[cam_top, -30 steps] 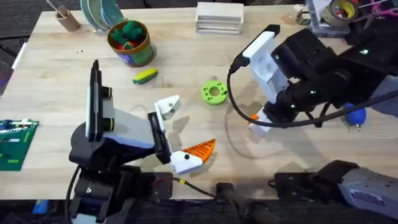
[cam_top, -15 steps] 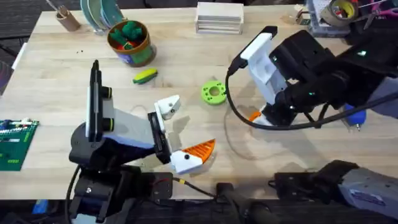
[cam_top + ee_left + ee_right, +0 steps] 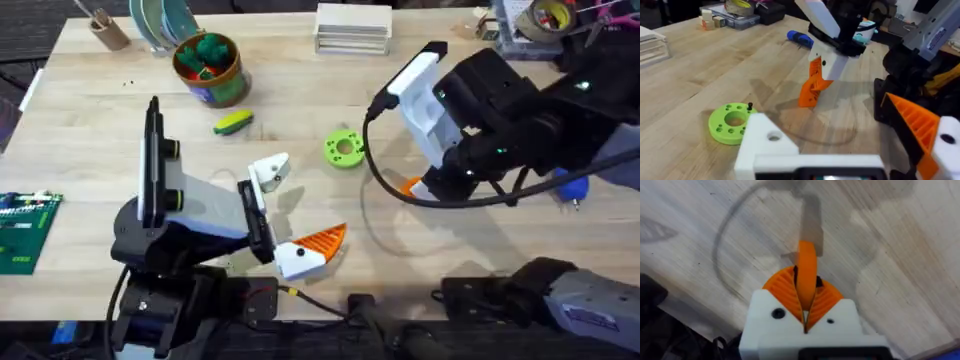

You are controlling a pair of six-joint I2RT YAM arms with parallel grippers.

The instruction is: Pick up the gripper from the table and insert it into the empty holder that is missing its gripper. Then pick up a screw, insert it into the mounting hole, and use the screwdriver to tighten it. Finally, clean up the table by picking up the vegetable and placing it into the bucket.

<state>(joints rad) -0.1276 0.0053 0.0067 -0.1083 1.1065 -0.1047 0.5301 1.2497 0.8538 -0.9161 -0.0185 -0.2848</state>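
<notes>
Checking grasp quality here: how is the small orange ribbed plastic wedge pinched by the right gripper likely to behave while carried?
The small orange ribbed plastic wedge looks rigid, so it probably won't flex. Its tapered sides could let it pivot or squirt out of the right gripper, though the ribbed pads likely add grip. It seems light, apparently lifted just above the wooden table.

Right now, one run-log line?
phase: pick gripper | right gripper: shut on orange gripper, at table | left gripper: open, holder empty
</notes>
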